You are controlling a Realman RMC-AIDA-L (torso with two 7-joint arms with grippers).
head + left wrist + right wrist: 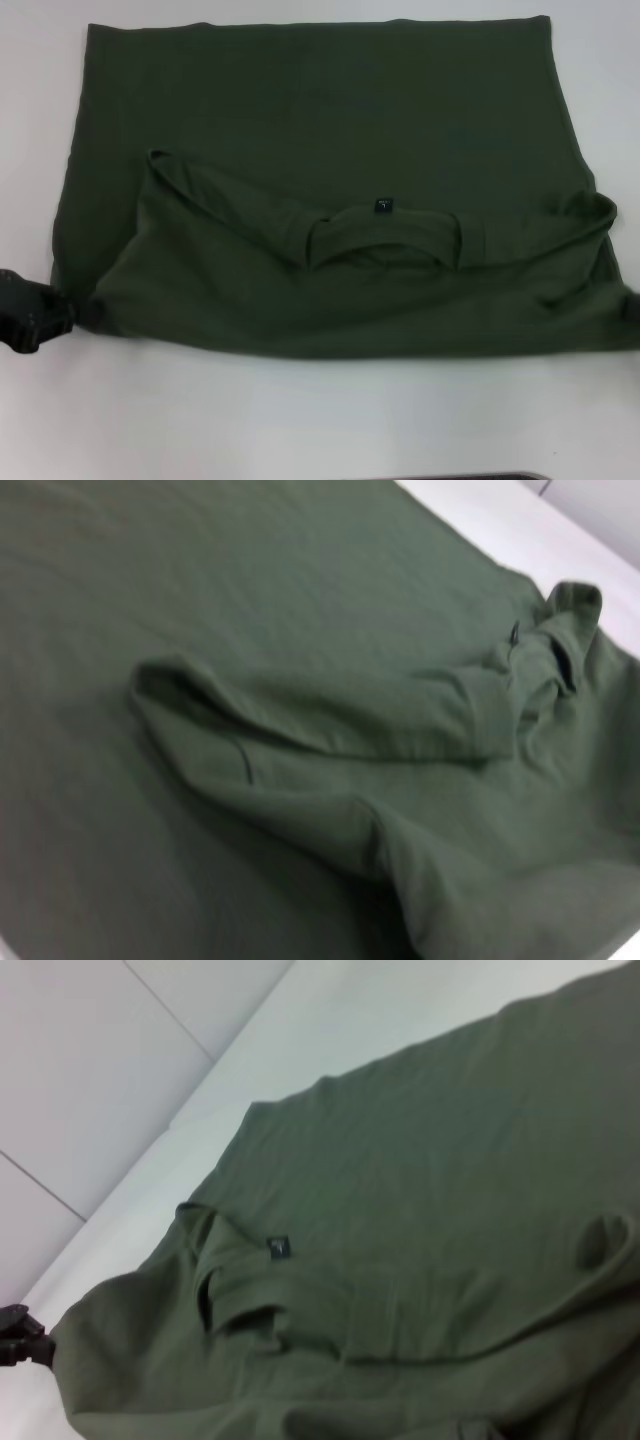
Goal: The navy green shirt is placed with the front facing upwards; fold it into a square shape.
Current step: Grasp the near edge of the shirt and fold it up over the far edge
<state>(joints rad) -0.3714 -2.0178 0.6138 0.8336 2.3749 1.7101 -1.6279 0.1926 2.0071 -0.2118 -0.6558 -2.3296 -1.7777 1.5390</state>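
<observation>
— At the near left corner of the cloth, what is the left gripper [70, 312] doing?
— It sits at the folded edge of the navy green shirt [320, 130]; whether it pinches the fabric, I cannot tell.
— And the right gripper [632, 305]?
— Barely in view at the opposite corner (grip unreadable too).
— The shirt?
— Spread on the white desk [320, 420], its upper part folded over, collar [385, 240] and small label [382, 205] facing up.

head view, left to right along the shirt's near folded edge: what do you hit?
left gripper at the shirt's near-left corner → navy green shirt, with its collar and neck label about mid-width → right gripper, barely in frame at the shirt's near-right corner.
</observation>
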